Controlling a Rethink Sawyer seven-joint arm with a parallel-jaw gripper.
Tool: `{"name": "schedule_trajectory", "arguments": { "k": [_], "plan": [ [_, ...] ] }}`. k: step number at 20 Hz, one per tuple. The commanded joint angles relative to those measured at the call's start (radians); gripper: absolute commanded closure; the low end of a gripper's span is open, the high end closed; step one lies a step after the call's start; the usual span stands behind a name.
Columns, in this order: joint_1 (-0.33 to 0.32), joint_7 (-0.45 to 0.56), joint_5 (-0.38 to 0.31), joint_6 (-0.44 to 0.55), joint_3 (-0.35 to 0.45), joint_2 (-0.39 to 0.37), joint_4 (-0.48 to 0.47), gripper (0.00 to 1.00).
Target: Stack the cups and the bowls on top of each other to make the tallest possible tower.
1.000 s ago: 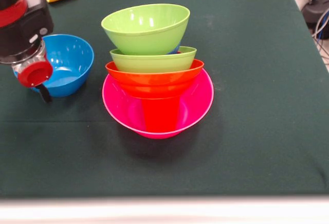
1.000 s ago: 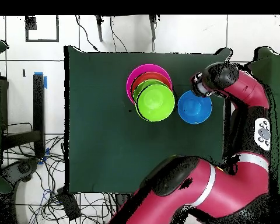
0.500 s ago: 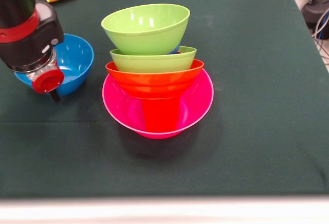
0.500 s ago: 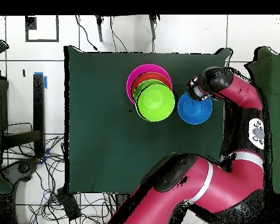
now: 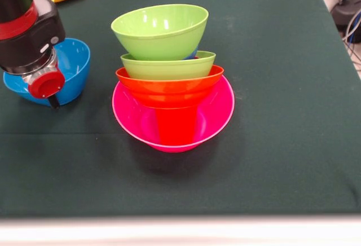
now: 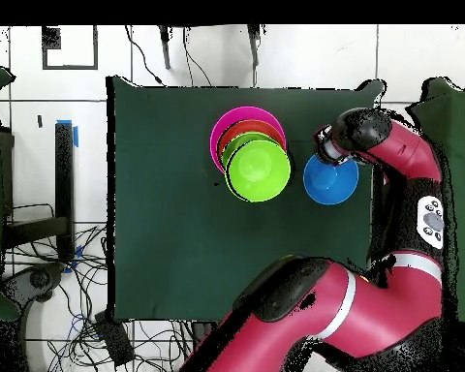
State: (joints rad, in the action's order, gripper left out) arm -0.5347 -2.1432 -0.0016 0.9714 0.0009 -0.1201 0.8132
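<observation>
Blue bowl (image 5: 70,68) sits beside the tower (image 5: 169,77), apart from it; the gripper (image 5: 52,99) is at its rim, finger state indiscernible.

A robotics laboratory. A bench (image 6: 178,194) draped in dark green cloth stands on a pale tiled floor (image 6: 314,58), with a red and black robot arm (image 6: 391,165) mounted at one side. Loose cables (image 6: 72,310) trail over the floor, which carries blue tape marks (image 6: 77,133).
</observation>
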Motion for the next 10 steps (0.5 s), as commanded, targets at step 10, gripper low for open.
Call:
{"name": "schedule_trajectory", "arguments": {
  "k": [10],
  "plan": [
    [0.044, 0.187, -0.068, 0.059, 0.076, -0.024, 0.015, 1.0]
  ]
}}
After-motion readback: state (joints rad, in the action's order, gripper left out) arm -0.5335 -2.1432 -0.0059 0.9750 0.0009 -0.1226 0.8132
